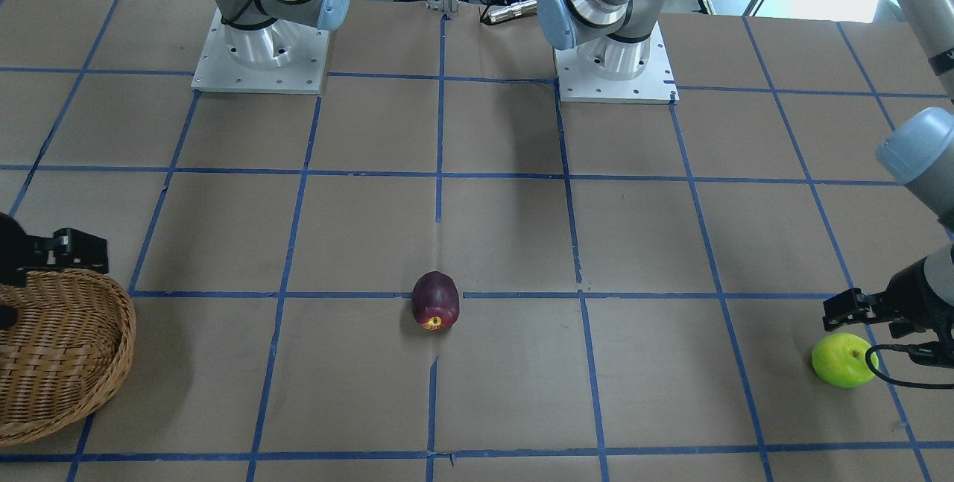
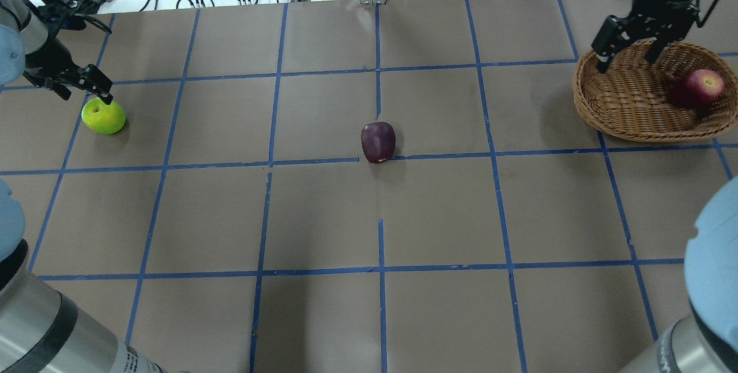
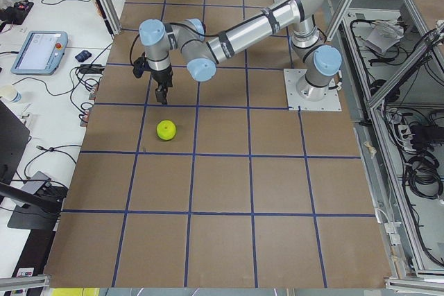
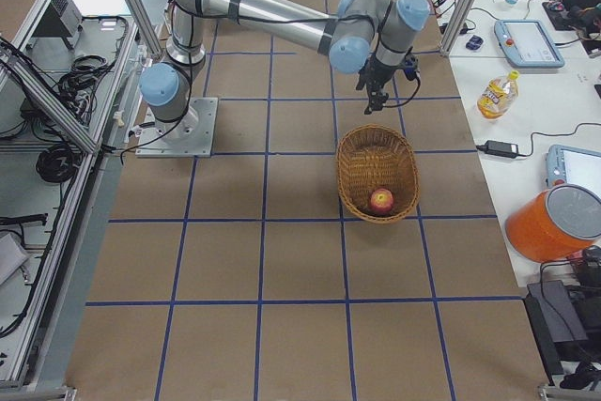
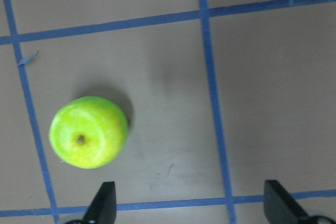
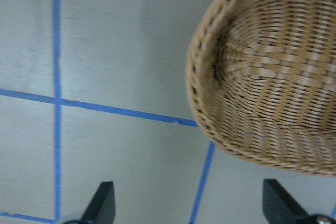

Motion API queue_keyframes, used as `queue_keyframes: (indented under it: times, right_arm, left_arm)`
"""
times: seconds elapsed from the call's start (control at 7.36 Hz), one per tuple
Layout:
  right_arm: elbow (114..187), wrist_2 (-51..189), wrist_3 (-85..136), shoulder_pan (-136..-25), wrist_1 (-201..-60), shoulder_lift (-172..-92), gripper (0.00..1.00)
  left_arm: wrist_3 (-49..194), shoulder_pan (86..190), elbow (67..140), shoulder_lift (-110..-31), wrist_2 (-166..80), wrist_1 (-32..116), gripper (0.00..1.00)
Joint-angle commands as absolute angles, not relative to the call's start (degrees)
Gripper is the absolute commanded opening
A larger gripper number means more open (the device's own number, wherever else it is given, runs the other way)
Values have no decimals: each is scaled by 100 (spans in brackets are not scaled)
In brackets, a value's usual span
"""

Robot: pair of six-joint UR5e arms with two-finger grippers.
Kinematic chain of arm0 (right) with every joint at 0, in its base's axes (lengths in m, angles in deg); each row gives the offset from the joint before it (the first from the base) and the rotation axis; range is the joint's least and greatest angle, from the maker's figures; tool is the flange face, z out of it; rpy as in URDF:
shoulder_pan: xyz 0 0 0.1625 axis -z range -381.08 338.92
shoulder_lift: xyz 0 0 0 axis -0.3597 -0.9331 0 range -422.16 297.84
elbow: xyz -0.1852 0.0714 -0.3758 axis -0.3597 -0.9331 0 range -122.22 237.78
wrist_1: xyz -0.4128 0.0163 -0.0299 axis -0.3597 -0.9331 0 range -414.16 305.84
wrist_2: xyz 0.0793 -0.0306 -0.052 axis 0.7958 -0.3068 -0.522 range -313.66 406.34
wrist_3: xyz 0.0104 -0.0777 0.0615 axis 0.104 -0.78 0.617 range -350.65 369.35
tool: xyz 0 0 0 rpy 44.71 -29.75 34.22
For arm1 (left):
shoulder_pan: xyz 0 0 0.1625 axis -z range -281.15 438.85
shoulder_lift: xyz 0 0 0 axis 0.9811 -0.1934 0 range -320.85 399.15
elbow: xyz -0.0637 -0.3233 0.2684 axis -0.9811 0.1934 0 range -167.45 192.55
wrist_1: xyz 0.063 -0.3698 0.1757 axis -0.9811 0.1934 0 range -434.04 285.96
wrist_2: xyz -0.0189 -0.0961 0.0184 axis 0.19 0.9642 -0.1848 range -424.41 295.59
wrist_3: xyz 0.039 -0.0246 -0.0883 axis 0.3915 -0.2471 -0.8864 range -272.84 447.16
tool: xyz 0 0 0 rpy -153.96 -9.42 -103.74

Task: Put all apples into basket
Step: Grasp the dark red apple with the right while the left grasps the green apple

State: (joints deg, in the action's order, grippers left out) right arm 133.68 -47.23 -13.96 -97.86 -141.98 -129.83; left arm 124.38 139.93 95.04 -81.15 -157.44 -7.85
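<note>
We log: left claw (image 2: 81, 86) spread, empty, just beside bright lime-green apple (image 2: 104, 116) on tabletop (image 2: 438, 217); likely wide to straddle fruit. Right claw (image 2: 628, 59) spread, empty, over shallow woven wicker basket (image 2: 583, 103) holding red speckled apple (image 2: 699, 87). Dark maroon apple (image 2: 378, 142) mid-tabletop, unattended.

Red apple (image 2: 699, 87) seen resting inside shallow wicker basket (image 2: 628, 102) on the robot's right, maroon apple (image 2: 378, 142) laid sideways mid-table on blue tape line (image 2: 323, 161), green apple (image 2: 104, 116) set stem-up far left.
</note>
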Motion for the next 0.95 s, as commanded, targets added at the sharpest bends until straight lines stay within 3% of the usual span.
queue_keyframes:
  times: [0.0,0.68,0.82]
  right_arm:
    - [13381,-4369,328,-11094,-14082,-13115,100]
    - [13372,-4006,2369,-12723,-15870,-12090,100]
    - [13372,-4014,2924,-12900,-16318,-11878,100]
  left_arm:
    - [12715,13835,9577,-8476,-15626,-1048,100]
    - [12768,13545,9542,-8820,-15301,-1268,100]
    - [12759,13528,9586,-8820,-14926,-1287,92]
